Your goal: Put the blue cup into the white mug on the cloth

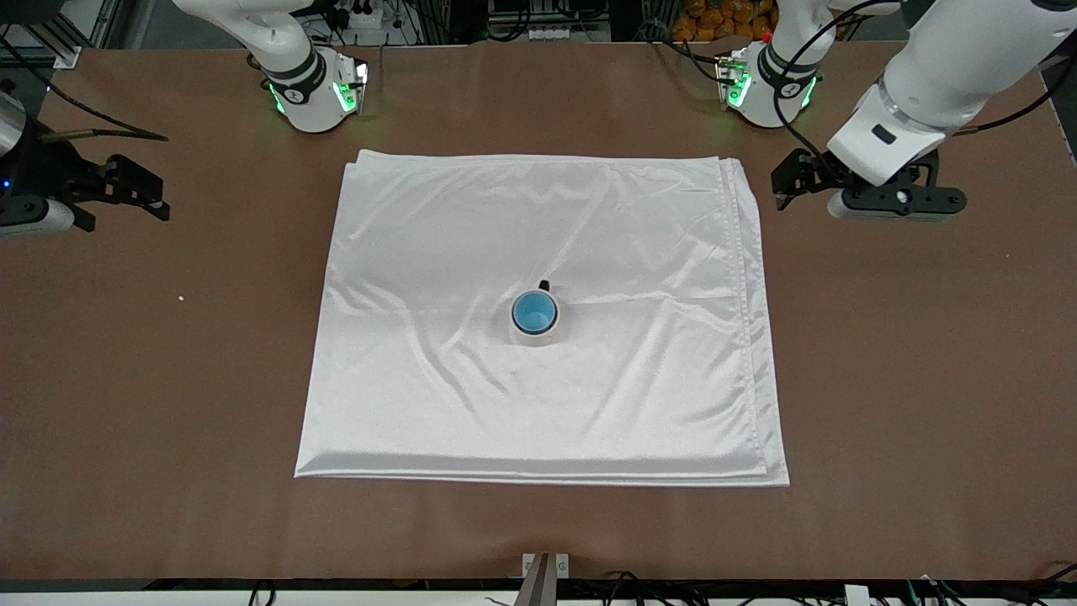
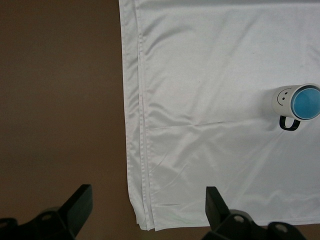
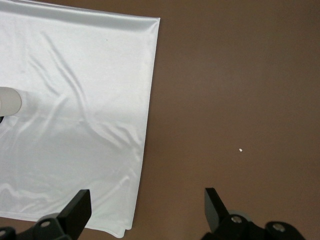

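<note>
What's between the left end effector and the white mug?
Only bare cloth, then its folded edge and brown table, per the left wrist view. The white mug already holds the blue cup.

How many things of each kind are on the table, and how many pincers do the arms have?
Cloth: 1, the cloth
Mug: 1, the white mug on the cloth
Cup: 1, the blue cup inside the mug
Pincer: 2, the left pincer and the right pincer, both open and holding nothing
Total: 5
</note>
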